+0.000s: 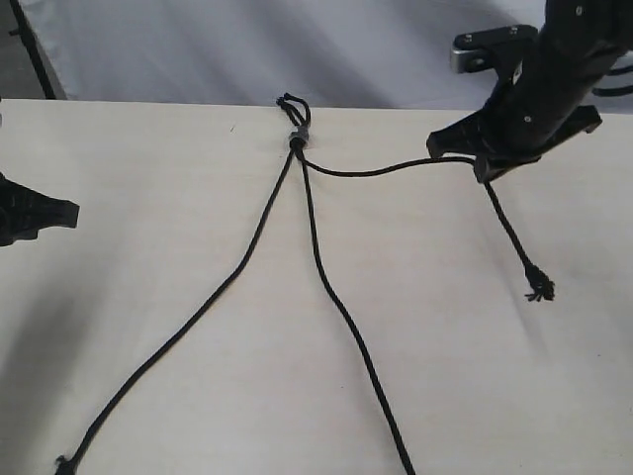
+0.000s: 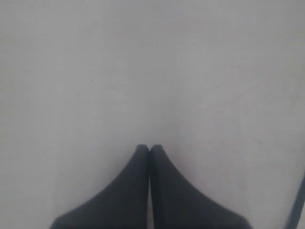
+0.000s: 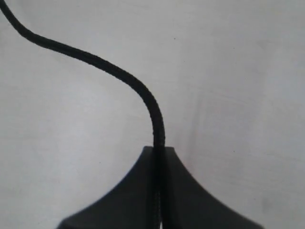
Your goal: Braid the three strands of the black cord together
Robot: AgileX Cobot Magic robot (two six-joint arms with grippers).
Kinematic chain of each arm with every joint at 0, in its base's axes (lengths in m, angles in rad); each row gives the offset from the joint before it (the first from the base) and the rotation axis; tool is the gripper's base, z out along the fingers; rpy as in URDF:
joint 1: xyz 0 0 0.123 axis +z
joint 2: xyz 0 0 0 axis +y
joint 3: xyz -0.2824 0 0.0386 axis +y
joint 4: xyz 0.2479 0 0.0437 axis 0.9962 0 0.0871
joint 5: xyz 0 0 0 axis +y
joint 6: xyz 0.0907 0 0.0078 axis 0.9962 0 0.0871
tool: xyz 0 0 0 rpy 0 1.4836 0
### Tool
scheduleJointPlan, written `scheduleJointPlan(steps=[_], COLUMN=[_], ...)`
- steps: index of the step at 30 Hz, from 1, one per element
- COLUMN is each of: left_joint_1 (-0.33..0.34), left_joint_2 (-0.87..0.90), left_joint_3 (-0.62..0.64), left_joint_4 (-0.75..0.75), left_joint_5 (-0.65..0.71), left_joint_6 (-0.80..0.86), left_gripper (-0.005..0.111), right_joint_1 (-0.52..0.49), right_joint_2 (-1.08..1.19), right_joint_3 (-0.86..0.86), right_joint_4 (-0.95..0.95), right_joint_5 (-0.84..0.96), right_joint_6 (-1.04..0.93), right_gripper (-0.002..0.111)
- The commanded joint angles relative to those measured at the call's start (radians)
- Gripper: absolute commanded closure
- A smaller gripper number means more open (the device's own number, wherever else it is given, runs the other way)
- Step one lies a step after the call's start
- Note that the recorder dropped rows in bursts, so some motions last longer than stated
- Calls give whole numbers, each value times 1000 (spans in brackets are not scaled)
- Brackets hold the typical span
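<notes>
The black cord is joined at a small grey band with short loops near the table's far edge. From it a left strand runs to the near left and a middle strand runs toward the near edge. The right strand leads sideways to my right gripper, which is shut on it; its frayed tip hangs past the gripper above the table. In the right wrist view the strand enters the closed jaws of the right gripper. My left gripper is shut and empty, at the table's left edge.
The pale wooden table carries only the cord. A white backdrop hangs behind the far edge. The left strand's tip lies at the near left corner.
</notes>
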Motion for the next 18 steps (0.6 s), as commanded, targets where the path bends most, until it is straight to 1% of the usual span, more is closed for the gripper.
scheduleJointPlan(steps=[1, 5, 15, 18], left_joint_1=[-5, -5, -5, -5], left_joint_2=[2, 2, 4, 4], left_joint_3=[-4, -4, -4, -4], left_joint_4=[-8, -8, -8, -8], left_joint_5=[-7, -7, -7, -7], left_joint_6=[0, 0, 0, 0], left_gripper=[107, 107, 107, 107], right_joint_1=[-15, -15, -15, -5], right_joint_2=[23, 72, 214, 233], right_joint_3=[95, 131, 133, 133], right_joint_4=[6, 6, -5, -41], right_joint_5=[-115, -157, -190, -194], right_joint_6=[2, 2, 11, 18], right_gripper=[109, 109, 109, 108])
